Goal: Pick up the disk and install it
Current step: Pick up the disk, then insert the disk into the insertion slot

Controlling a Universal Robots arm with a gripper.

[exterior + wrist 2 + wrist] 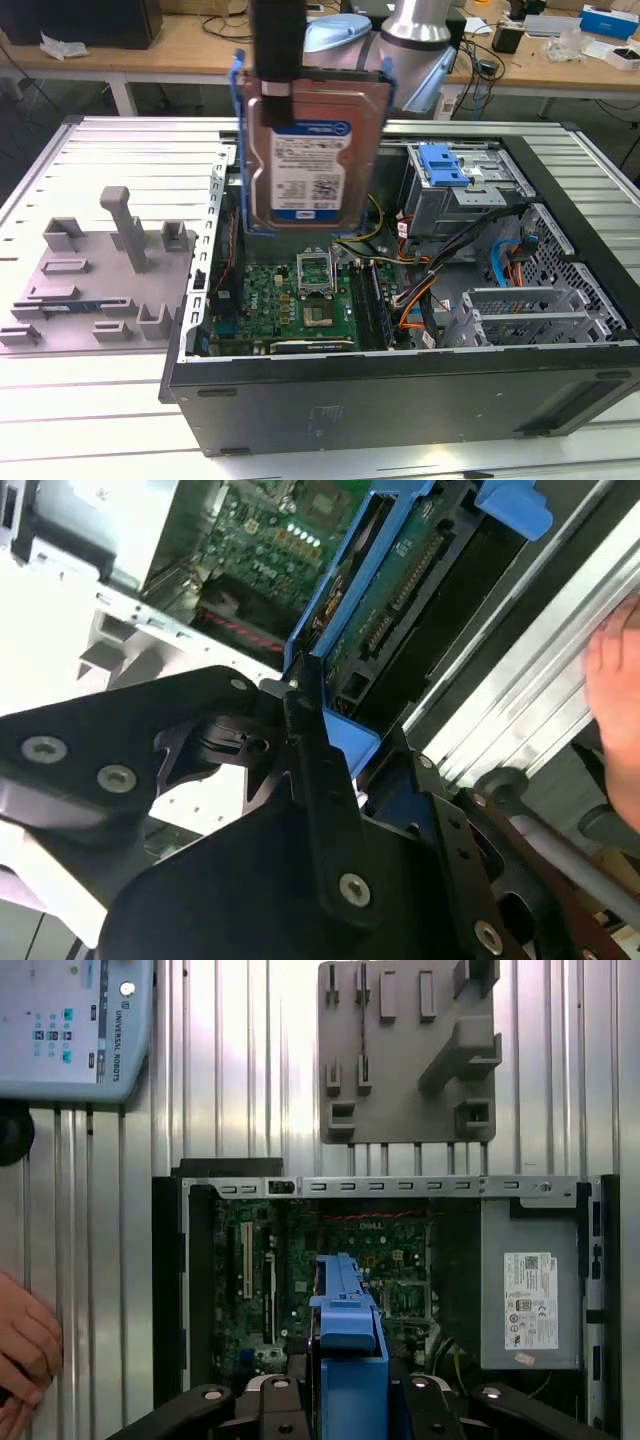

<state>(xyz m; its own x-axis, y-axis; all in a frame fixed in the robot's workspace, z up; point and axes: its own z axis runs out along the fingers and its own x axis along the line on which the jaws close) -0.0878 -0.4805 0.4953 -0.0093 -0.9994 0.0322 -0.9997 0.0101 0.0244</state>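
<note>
The disk (310, 150), a silver hard drive with a white-and-blue label in a blue carrier, hangs upright above the open computer case (400, 390), over the motherboard (290, 300). My gripper (283, 88) is shut on its upper edge, black fingers clamping the blue frame. In the second wrist view the fingers (312, 750) pinch the carrier, and the disk is seen nearly edge-on. In the first wrist view the carrier edge of the disk (348, 1330) stands between the gripper's (345, 1400) fingers, above the motherboard (370, 1250).
A drive cage with a blue ribbed latch (442, 165) sits at the case's far right in the exterior view. The grey power supply (530, 1300) is inside the case. A grey fixture plate (100, 280) lies on the exterior view's left. A person's hand (25, 1350) rests near the case, by a teach pendant (70, 1020).
</note>
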